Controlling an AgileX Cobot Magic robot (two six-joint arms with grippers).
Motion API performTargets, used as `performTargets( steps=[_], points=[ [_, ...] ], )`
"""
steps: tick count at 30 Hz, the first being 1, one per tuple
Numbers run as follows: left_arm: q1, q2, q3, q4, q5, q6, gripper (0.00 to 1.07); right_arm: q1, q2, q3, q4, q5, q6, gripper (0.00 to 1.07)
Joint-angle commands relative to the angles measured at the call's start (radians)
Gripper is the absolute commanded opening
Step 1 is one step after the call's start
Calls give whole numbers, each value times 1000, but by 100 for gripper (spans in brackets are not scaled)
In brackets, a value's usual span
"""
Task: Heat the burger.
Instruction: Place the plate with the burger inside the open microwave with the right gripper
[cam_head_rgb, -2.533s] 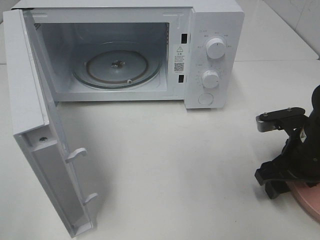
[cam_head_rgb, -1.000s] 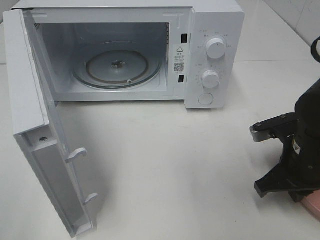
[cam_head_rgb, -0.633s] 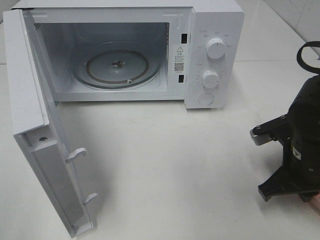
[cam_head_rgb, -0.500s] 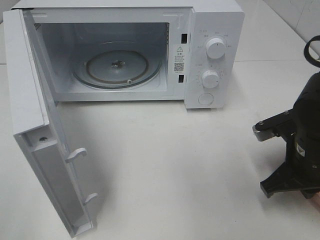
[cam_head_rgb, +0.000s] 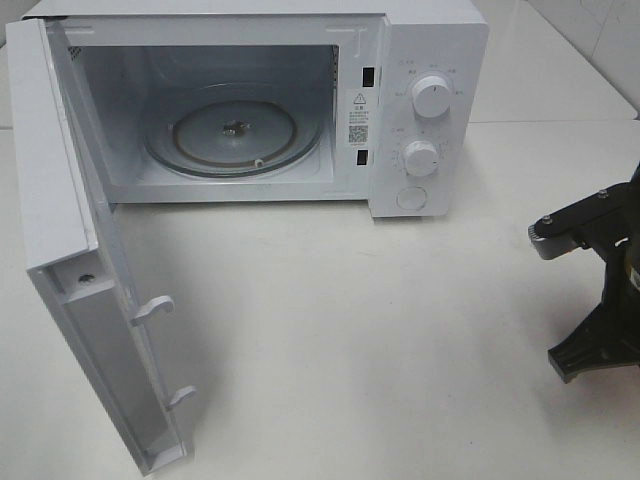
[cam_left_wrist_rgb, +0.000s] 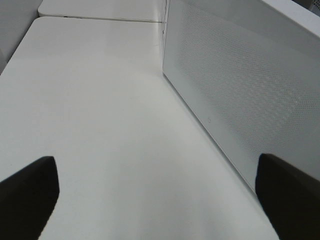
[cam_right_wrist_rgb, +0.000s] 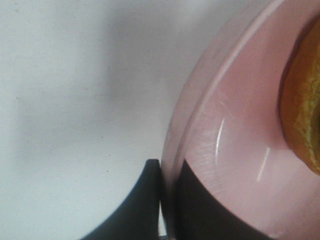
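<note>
Microwave (cam_head_rgb: 420, 60) from above stands with door (cam_head_rgb: 60, 220) swung wide and turntable (cam_head_rgb: 235, 135) bare, so nothing is loaded yet. Left wrist: left claw (cam_left_wrist_rgb: 160, 197) spread and empty beside the door. Right wrist: right claw (cam_right_wrist_rgb: 167, 200) pinches the plate (cam_right_wrist_rgb: 225, 150) rim, burger (cam_right_wrist_rgb: 302, 110) on it showing just a golden-brown edge; loading, shutting and starting look left to do.

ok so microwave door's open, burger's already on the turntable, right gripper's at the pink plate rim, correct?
Not quite. The turntable is bare in the exterior high view; the right wrist view shows the burger on the pink plate. The rest holds: the microwave door is open and the right gripper is at the plate's rim.
</note>
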Motion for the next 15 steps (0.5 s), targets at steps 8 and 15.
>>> performTargets(
  steps=[8,15],
  points=[
    [-2,-16,-1,0,-11,-5,100,114,-63,4,-50,100,6,0],
    [-2,-16,-1,0,-11,-5,100,190,-82,4,-51,143,5,0]
  ],
)
